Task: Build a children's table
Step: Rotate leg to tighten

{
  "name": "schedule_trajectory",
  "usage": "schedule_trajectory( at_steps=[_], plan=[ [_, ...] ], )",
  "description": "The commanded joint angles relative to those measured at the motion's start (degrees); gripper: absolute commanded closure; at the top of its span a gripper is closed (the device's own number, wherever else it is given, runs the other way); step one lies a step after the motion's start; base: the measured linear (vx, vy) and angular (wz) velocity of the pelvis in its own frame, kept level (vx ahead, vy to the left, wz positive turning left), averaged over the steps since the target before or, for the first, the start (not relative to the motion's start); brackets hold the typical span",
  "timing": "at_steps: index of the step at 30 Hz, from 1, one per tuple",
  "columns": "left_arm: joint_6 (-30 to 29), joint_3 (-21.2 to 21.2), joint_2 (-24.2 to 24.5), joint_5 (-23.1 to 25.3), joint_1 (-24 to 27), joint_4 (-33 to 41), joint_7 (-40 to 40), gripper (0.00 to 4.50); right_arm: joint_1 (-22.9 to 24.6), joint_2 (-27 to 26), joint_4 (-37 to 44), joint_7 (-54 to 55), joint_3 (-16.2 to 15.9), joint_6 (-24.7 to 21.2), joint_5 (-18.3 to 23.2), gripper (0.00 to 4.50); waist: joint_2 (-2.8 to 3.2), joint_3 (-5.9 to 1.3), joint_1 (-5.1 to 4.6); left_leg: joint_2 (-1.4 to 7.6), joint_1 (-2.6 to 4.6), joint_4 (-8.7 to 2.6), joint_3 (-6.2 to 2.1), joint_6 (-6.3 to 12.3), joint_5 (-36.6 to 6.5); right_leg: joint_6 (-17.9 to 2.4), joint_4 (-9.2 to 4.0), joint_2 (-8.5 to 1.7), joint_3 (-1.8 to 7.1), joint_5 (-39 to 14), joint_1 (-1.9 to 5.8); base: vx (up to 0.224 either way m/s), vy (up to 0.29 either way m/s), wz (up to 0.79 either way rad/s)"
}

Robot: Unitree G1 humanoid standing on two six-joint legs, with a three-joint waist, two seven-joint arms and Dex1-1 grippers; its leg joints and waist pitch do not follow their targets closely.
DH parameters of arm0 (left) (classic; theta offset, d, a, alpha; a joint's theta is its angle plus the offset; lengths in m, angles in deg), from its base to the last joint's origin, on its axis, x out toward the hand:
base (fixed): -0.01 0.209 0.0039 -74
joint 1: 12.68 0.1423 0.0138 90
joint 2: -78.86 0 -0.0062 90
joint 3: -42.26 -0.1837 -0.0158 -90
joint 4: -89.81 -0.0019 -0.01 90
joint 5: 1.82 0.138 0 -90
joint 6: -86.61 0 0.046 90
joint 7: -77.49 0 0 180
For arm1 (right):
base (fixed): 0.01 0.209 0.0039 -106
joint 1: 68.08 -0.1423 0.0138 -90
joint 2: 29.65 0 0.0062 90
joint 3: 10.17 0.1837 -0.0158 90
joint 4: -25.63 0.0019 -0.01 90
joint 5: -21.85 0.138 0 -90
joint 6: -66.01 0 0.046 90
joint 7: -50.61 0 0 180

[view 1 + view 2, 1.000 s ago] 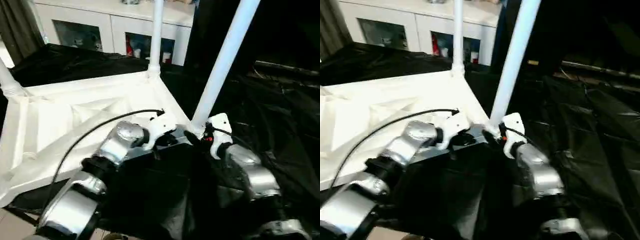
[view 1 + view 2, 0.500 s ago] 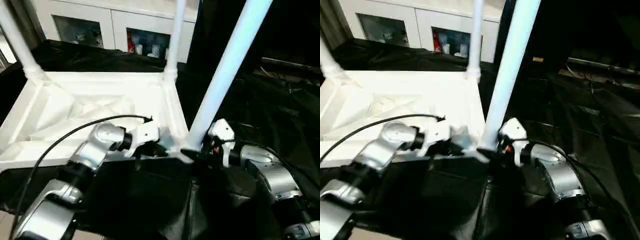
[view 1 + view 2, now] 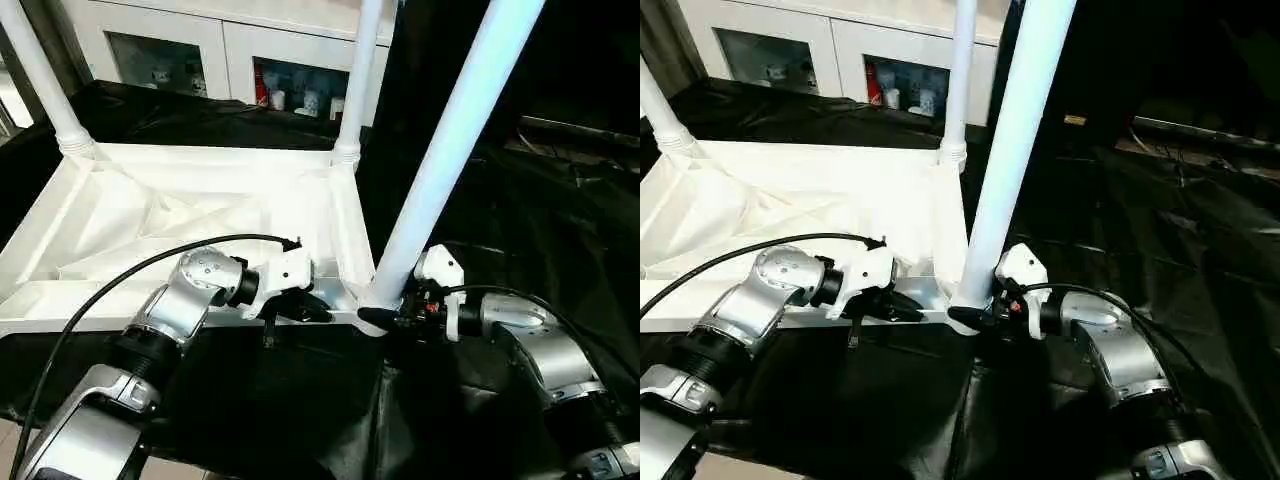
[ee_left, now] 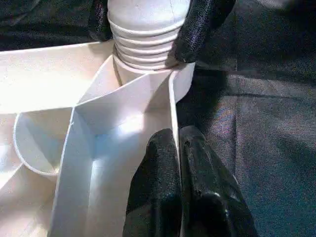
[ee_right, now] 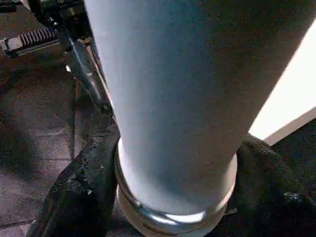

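A home-like room: a white cabinet (image 3: 230, 45) with glass doors holds small items behind black sheeting (image 3: 520, 220).

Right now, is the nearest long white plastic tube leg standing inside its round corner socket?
Yes: the nearest white tube leg stands with its ribbed collar in the tabletop's corner socket.

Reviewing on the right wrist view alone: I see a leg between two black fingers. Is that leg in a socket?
Observer: Yes. The leg stands in the socket at the top's near corner. A smooth, shiny band shows at its base.
Operator: Where is the left gripper?
Observer: The left gripper is shut at the top's near rim, beside that corner.
Operator: Any other legs?
Observer: A far right leg and a far left leg stand in their corners.
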Motion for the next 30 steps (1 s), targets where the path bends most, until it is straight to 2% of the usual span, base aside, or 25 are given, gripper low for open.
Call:
schedule_trajectory(
  at_steps=[1, 2, 3, 4, 5, 6, 8, 11, 12, 14, 16, 17, 18, 20, 22, 26, 27, 28, 30],
  plan=[
    [0.0, -1.0, -0.4, 0.5, 0.2, -0.4, -0.1, 4.5, -0.7, -0.7, -1.8, 5.5, 1.9, -0.1, -1.6, 1.74, 0.14, -3.45, 0.01, 2.2, 1.08, -3.26, -0.56, 1.46, -12.1, -13.0, -4.02, -4.31, 2.4, -6.8, 2.06, 0.0, 0.0, 0.0],
    [-0.3, -0.1, -1.8, 1.7, -0.9, -2.8, -5.1, 4.5, -1.8, -2.4, -5.3, 12.3, 3.6, -1.2, -3.1, 1.75, 0.09, -3.37, -0.09, 2.18, 1.13, -3.3, -0.53, 1.1, -12.5, -13.0, -4.14, -4.3, 2.39, -7.5, 1.9, 0.0, 0.0, 0.0],
    [-0.3, -0.1, -1.8, 1.7, -0.9, -2.8, -5.1, 4.5, -1.8, -2.4, -5.3, 12.3, 3.6, -1.2, -3.1, 1.75, 0.18, -3.18, -0.27, 2.17, 1.18, -3.42, -0.51, 0.64, -13.3, -13.0, -4.24, -4.27, 2.38, -8.8, 1.64, 0.0, 0.0, 0.0],
    [-0.5, 0.5, -2.6, 2.0, -1.4, -3.8, -7.3, 4.5, -2.1, -3.1, -6.5, 14.9, 4.3, -1.8, -3.4, 1.75, 0.04, -3.19, -0.47, 2.01, 1.16, -3.55, -0.76, -0.4, -15.3, -12.1, -4.53, -4.36, 2.26, -13.0, 1.87, 0.0, 0.0, 0.0],
    [-0.5, 0.9, -3.2, 2.0, -1.8, -4.6, -8.6, 4.5, -2.4, -3.6, -7.2, 16.6, 4.8, -2.2, -3.6, 1.75, 0.08, -3.09, -0.52, 2.06, 1.4, -3.55, -0.72, -1.01, -16.5, -11.2, -4.84, -4.34, 2.35, -15.5, 1.55, 0.0, 0.0, 0.0],
    [-2.2, 1.5, -5.6, 2.4, -3.1, -6.6, -12.5, 4.5, -2.9, -6.6, -9.2, 23.7, 7.2, -4.9, -3.1, 1.75, -0.07, -2.92, -0.7, 2.11, 1.61, -3.56, -0.62, -1.18, -17.6, -11.0, -5.12, -4.35, 2.54, -17.5, 1.25, 0.0, 0.0, 0.0],
    [-3.4, 1.6, -7.1, 2.9, -4.0, -7.9, -15.3, 4.5, -3.1, -8.4, -10.1, 28.2, 8.5, -6.2, -3.2, 1.75, 0.04, -3.07, -0.65, 2.04, 1.49, -3.73, -0.97, -1.97, -18.1, -10.0, -5.24, -4.55, 2.4, -20.0, 1.38, 0.0, 0.0, 0.0],
    [-5.9, 1.8, -11.4, 4.3, -6.2, -11.0, -22.9, 4.5, -2.9, -12.3, -10.5, 35.3, 9.5, -8.0, -3.7, 1.75, 0.02, -3.04, -0.73, 2.1, 1.55, -3.81, -0.94, -2.12, -18.2, -9.5, -5.38, -4.42, 2.43, -19.0, 1.26, 0.0, 0.0, 0.0],
    [-6.9, 1.7, -13.7, 4.9, -7.1, -12.4, -26.1, 4.5, -2.5, -14.5, -10.0, 37.8, 8.9, -8.5, -4.2, 1.75, 0.05, -3.1, -0.65, 2.01, 1.8, -3.73, -0.8, -2.23, -18.4, -9.6, -5.49, -4.39, 2.58, -18.3, 0.94, 0.0, 0.0, 0.0],
    [-7.4, 1.5, -16.0, 5.1, -8.0, -13.6, -28.1, 4.5, -2.2, -16.5, -9.3, 38.5, 7.4, -8.2, -4.9, 1.75, 0.17, -3.09, -0.38, 1.97, 1.65, -3.76, -0.88, -2.0, -18.2, -9.4, -5.5, -4.48, 2.57, -17.9, 1.11, 0.0, 0.0, 0.0],
    [-7.3, 1.0, -17.3, 5.2, -8.3, -13.7, -28.2, 4.5, -1.9, -17.6, -8.7, 38.5, 7.0, -7.2, -4.6, 1.75, -0.1, -3.14, -0.23, 1.82, 1.62, -3.7, -0.8, -1.27, -18.1, -8.9, -5.66, -4.48, 2.58, -17.8, 1.16, 0.0, 0.0, 0.0],
    [-6.9, 1.0, -17.8, 5.5, -8.5, -14.1, -28.3, 4.5, -1.9, -18.0, -8.7, 39.0, 7.1, -6.8, -4.5, 1.4, -0.08, -3.13, -0.1, 1.84, 1.61, -3.71, -0.83, -0.85, -18.0, -8.6, -5.75, -4.58, 2.57, -18.0, 1.13, 0.0, 0.0, 0.0],
    [-6.7, 0.9, -17.9, 5.6, -8.5, -14.2, -28.2, 4.5, -1.9, -18.1, -8.7, 39.2, 7.1, -6.6, -4.5, 1.4, 0.18, -3.11, -0.16, 1.85, 1.53, -3.82, -0.9, -0.77, -18.3, -8.5, -5.8, -4.55, 2.53, -18.3, 1.16, 0.0, 0.0, 0.0],
    [-6.3, 0.9, -17.9, 5.8, -8.6, -14.5, -28.0, 4.5, -2.1, -17.9, -8.7, 39.0, 7.2, -6.3, -4.2, 1.06, 0.28, -3.12, -0.18, 1.9, 1.48, -3.93, -1.03, -0.9, -18.9, -8.4, -5.76, -4.56, 2.46, -18.5, 1.16, 0.0, 0.0, 0.0],
    [-6.1, 0.9, -17.6, 5.9, -8.5, -14.4, -27.6, 4.5, -2.1, -17.7, -8.5, 38.7, 7.1, -6.2, -4.2, 0.96, 0.33, -3.12, -0.2, 1.92, 1.52, -3.96, -1.06, -0.92, -19.5, -8.5, -5.8, -4.57, 2.45, -18.3, 1.11, 0.0, 0.0, 0.0],
    [-3.3, 0.5, -13.4, 5.4, -7.0, -12.5, -22.1, 4.5, -1.8, -13.2, -5.2, 30.3, 5.7, -4.6, -4.0, 0.96, 0.03, -3.26, -0.32, 1.87, 1.06, -3.92, -0.99, -0.01, -18.4, -8.7, -5.54, -4.61, 2.37, -16.1, 1.54, 0.0, 0.0, 0.0],
    [-3.3, 0.5, -13.4, 5.4, -7.0, -12.5, -22.1, 4.5, -1.8, -13.2, -5.2, 30.3, 5.7, -4.6, -4.0, 0.96, 0.08, -3.27, -0.21, 1.88, 1.01, -3.88, -1.04, 0.17, -18.0, -8.8, -5.51, -4.7, 2.34, -15.6, 1.64, 0.0, 0.0, 0.0],
    [-0.9, 0.5, -11.8, 4.7, -6.2, -11.3, -19.1, 4.5, -1.4, -10.9, -4.4, 26.3, 4.8, -3.2, -4.2, 0.96, -0.05, -3.3, 0.01, 1.89, 1.03, -3.77, -0.98, 0.55, -17.2, -8.8, -5.51, -4.72, 2.31, -14.9, 1.77, 0.0, 0.0, 0.0],
    [-0.4, 0.6, -10.1, 4.3, -5.3, -9.9, -16.6, 4.5, -1.2, -8.9, -3.9, 22.9, 4.4, -2.4, -3.9, 0.96, -0.17, -3.28, -0.15, 1.93, 0.77, -3.71, -0.81, 1.43, -16.2, -9.5, -5.32, -4.77, 2.33, -14.1, 1.82, 0.0, 0.0, 0.0]
  ],
)
